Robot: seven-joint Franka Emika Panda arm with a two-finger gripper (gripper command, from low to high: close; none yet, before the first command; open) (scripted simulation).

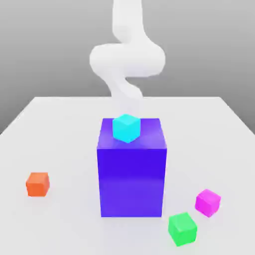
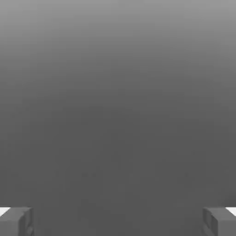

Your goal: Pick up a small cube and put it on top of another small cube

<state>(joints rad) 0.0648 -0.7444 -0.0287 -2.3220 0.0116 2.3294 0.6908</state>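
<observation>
You are looking at a simulated robot scene, a rendered stand-in for a lab bench. You can tell from the bare pale table [image 1: 60,134], the smooth grey backdrop [image 1: 45,50] shading evenly behind it, and the plain, flat-coloured shapes: a big blue-violet block [image 1: 132,182] and small bright cubes [image 1: 207,202]. Above the table you see a smooth white robot arm [image 1: 127,60].

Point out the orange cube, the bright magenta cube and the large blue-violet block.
Orange cube [image 1: 37,185]: exterior view, front face.
Magenta cube [image 1: 206,202]: exterior view, side face.
Blue-violet block [image 1: 132,182]: exterior view, front face.
</observation>
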